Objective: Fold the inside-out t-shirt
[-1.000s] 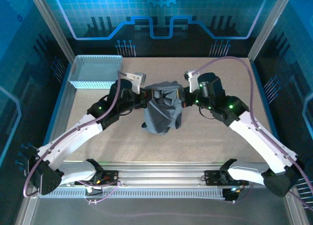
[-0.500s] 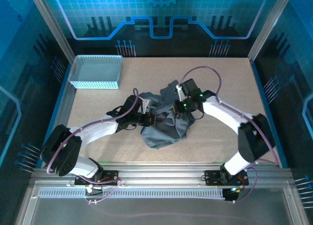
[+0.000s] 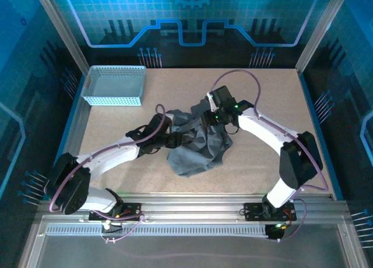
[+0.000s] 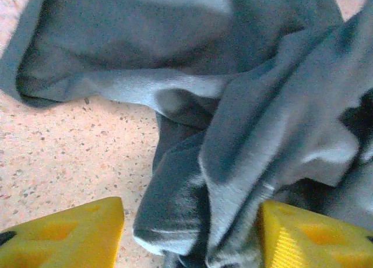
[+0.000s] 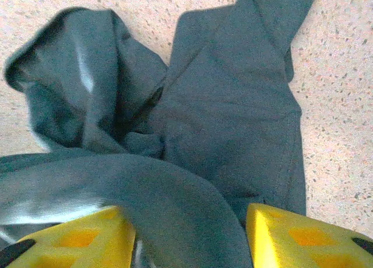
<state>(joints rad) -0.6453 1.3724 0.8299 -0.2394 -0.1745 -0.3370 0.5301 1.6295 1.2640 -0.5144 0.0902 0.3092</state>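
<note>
Cloth like this is light, limp and not slippery. It will sag and bunch wherever it is lifted, so a hem edge or a shoulder seam looks a better place to pinch than the thick middle. One inside-out t-shirt (image 3: 195, 150) lies crumpled at the centre of the table (image 3: 274, 93). One mesh basket (image 3: 113, 84) sits well apart at ten o'clock. Two grippers are at the heap, the left gripper (image 4: 189, 221) at its nine o'clock edge and the right gripper (image 5: 191, 221) at one o'clock. Each has its jaws apart with folds lying loose between them, nothing pinched as far as I can judge.
</note>
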